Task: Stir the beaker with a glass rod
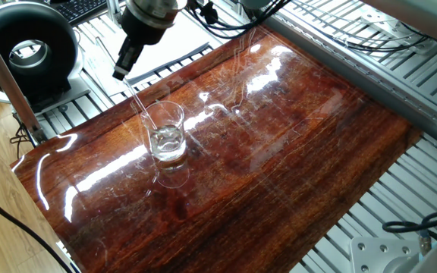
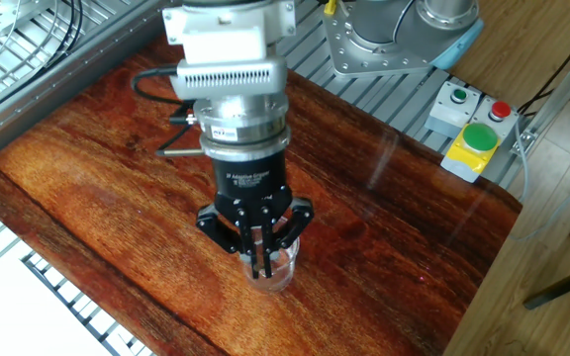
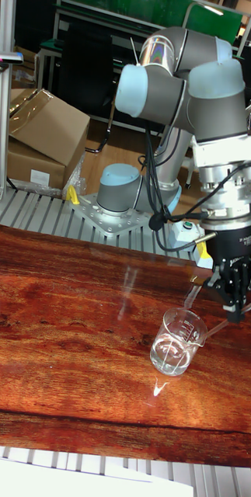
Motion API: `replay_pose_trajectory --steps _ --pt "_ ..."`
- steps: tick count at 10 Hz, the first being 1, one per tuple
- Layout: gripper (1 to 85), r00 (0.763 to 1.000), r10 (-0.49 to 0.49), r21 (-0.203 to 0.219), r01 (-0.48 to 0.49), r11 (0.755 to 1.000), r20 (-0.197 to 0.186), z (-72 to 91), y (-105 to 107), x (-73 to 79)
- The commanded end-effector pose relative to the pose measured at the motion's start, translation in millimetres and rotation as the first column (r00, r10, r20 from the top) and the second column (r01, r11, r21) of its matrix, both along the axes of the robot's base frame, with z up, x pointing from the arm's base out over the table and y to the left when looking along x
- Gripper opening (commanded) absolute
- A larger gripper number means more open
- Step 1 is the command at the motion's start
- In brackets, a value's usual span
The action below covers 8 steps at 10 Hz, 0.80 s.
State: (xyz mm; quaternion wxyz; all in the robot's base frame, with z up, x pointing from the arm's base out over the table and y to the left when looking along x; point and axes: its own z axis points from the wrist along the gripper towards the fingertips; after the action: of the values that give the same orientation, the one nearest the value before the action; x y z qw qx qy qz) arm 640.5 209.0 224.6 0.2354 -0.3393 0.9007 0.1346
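Observation:
The beaker [image 1: 166, 133] stands upright on the glossy wooden board [image 1: 294, 152], a little clear liquid in its bottom. My gripper [image 1: 119, 73] hangs above and to the left of it, shut on the glass rod [image 1: 138, 102] below its top end. The rod slants down over the rim into the liquid. In the other fixed view the gripper [image 2: 263, 269] points straight down and covers most of the beaker [image 2: 277, 280]. The tall fixed view shows the gripper [image 3: 234, 314] just right of the beaker [image 3: 175, 342], with the rod [image 3: 212, 331] leaning in from the right.
The board lies on a slatted aluminium table. A black round device [image 1: 26, 47] sits off its far left corner, and cables [image 1: 340, 34] run along the back. A button box [image 2: 471, 131] with green and red buttons stands beside the arm's base. Cardboard boxes [image 3: 32, 140] are stacked behind.

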Motion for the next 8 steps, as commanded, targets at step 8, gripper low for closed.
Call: replay_pose_trajectory --steps 8 --pt "1.0 0.997 0.067 0.050 -0.068 0.996 0.029 17.6 -17.4 -28.7"
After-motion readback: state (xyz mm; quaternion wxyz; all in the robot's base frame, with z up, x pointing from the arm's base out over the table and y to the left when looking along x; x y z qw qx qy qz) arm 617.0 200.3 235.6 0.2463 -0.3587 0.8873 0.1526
